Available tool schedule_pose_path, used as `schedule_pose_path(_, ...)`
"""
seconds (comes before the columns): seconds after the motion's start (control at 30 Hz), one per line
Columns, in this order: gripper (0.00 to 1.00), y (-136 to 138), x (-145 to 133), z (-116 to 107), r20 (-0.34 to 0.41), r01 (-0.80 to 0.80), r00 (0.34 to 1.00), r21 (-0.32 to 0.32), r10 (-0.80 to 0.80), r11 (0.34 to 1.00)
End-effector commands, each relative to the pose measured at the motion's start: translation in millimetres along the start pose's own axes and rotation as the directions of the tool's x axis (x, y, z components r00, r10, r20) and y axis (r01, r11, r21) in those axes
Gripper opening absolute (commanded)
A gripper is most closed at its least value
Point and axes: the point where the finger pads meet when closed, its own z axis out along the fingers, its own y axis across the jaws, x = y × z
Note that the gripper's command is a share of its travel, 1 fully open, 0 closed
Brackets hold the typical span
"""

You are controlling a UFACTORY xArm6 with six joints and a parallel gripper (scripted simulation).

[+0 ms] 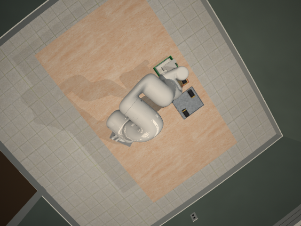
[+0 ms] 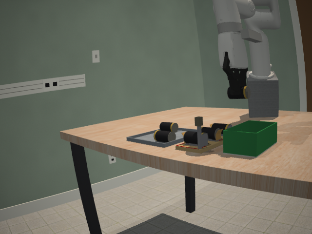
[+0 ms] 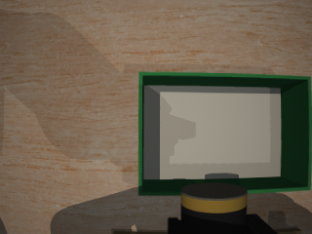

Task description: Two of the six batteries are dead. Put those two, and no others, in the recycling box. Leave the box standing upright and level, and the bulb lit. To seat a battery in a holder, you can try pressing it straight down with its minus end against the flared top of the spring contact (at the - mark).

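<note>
My gripper (image 2: 236, 91) is shut on a black battery with a gold band (image 2: 239, 92) and holds it high above the table, behind the green recycling box (image 2: 249, 137). In the wrist view the held battery (image 3: 214, 205) sits at the bottom edge, just before the near wall of the box (image 3: 224, 134), which stands upright and holds nothing. The grey tray (image 2: 153, 138) carries two batteries (image 2: 168, 126) (image 2: 164, 136). The holder board (image 2: 199, 146) carries three batteries (image 2: 190, 137) (image 2: 210, 132) (image 2: 221, 126). The bulb (image 2: 198, 121) on its post looks dark.
The arm's grey pedestal (image 2: 263, 96) stands behind the box at the right. From above, the arm covers part of the box (image 1: 164, 64) and the holder board (image 1: 184, 82); the tray (image 1: 187, 102) lies beside them near the table's right edge.
</note>
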Motion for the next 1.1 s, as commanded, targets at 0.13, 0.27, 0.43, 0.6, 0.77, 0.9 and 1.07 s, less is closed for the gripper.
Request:
schedule_pose_path(0.13,0.28,3,54,2,0.03,-0.007,1.0,0.003,0.007,1.0)
schedule_pose_path(0.27,0.28,3,58,2,0.03,-0.007,1.0,0.003,0.007,1.0)
schedule_pose_path(0.43,0.28,3,58,2,0.03,-0.007,1.0,0.003,0.007,1.0)
schedule_pose_path(0.6,0.28,3,58,2,0.03,-0.009,0.999,0.003,0.009,1.0)
schedule_pose_path(0.77,0.28,3,58,2,0.03,-0.012,0.999,0.003,0.012,1.0)
schedule_pose_path(0.9,0.28,3,58,2,0.03,-0.012,0.999,0.003,0.012,1.0)
schedule_pose_path(1.07,0.28,3,58,2,0.03,-0.012,0.999,0.003,0.012,1.0)
